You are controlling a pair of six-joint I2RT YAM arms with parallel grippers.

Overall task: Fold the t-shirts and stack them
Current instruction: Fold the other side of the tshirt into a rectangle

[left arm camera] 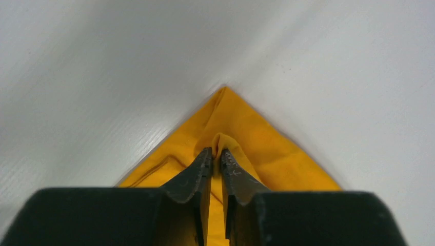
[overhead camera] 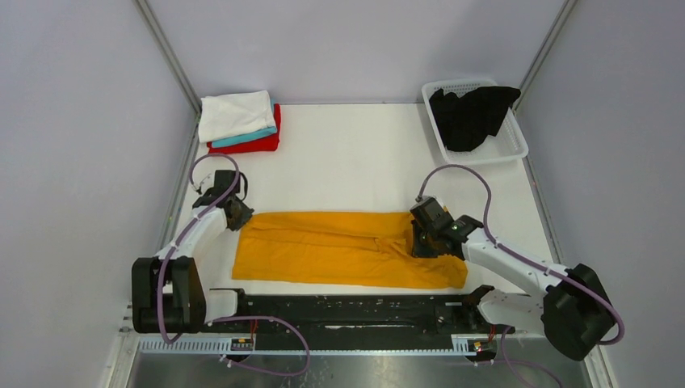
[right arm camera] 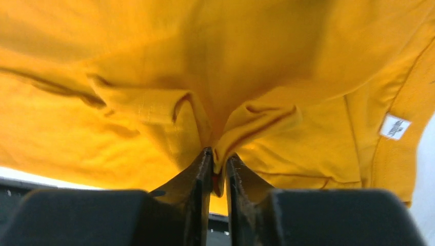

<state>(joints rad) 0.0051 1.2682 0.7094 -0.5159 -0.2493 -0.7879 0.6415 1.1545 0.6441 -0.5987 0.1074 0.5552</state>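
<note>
The mustard-orange t-shirt (overhead camera: 339, 252) lies as a long folded band across the near middle of the table. My left gripper (overhead camera: 240, 216) is shut on its far left corner, a pinched fold of cloth showing between the jaws in the left wrist view (left arm camera: 219, 142). My right gripper (overhead camera: 422, 240) is shut on a bunch of the same shirt near its right end, seen in the right wrist view (right arm camera: 220, 159), where the cloth hangs lifted and a white label (right arm camera: 394, 126) shows. The white (overhead camera: 235, 113), teal (overhead camera: 246, 137) and red (overhead camera: 257, 145) t-shirts lie folded in a stack at the back left. The black t-shirt (overhead camera: 471, 113) lies crumpled in the basket.
A white plastic lattice basket (overhead camera: 512, 145) stands at the back right. Grey walls close the table on three sides. The black base rail (overhead camera: 347, 311) of the arms runs along the near edge.
</note>
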